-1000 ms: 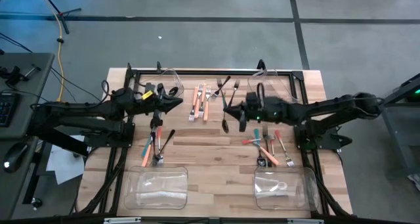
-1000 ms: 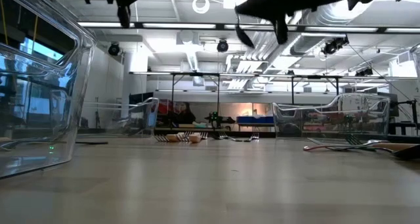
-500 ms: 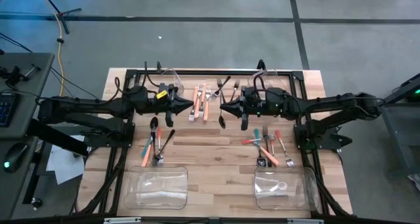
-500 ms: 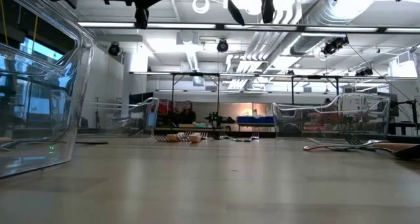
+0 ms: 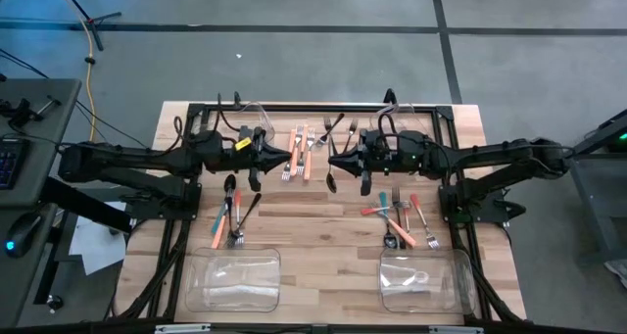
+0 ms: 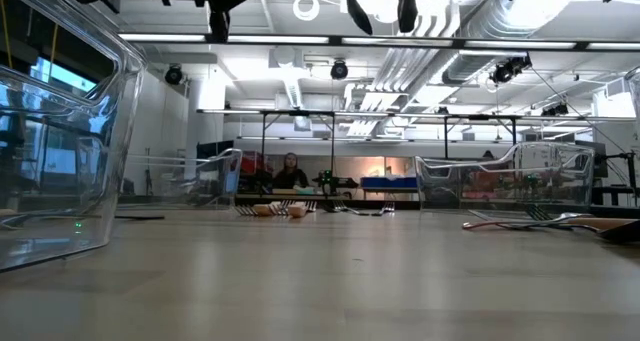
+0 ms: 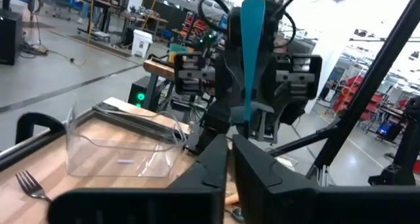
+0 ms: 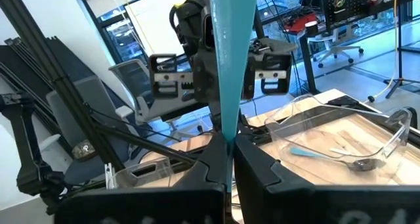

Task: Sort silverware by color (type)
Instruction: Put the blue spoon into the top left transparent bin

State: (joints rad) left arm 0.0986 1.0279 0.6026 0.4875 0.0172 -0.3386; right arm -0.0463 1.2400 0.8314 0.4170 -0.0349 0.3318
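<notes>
Two arms reach level toward each other above the tabletop's (image 5: pixel 323 246) far half, tips facing across the middle. The right claw (image 5: pixel 333 162) is clenched on a teal-handled utensil (image 8: pixel 228 53), which stands upright between its fingers; the left claw (image 5: pixel 284 158) holds nothing. Other silverware lies in clusters by the far edge and toward both sides.

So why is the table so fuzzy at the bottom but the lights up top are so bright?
In the low view the wooden table right by the camera is out of focus, and the ceiling lights glare white. In the right wrist view the teal handle is close and blurry, and the windows behind wash out.
</notes>
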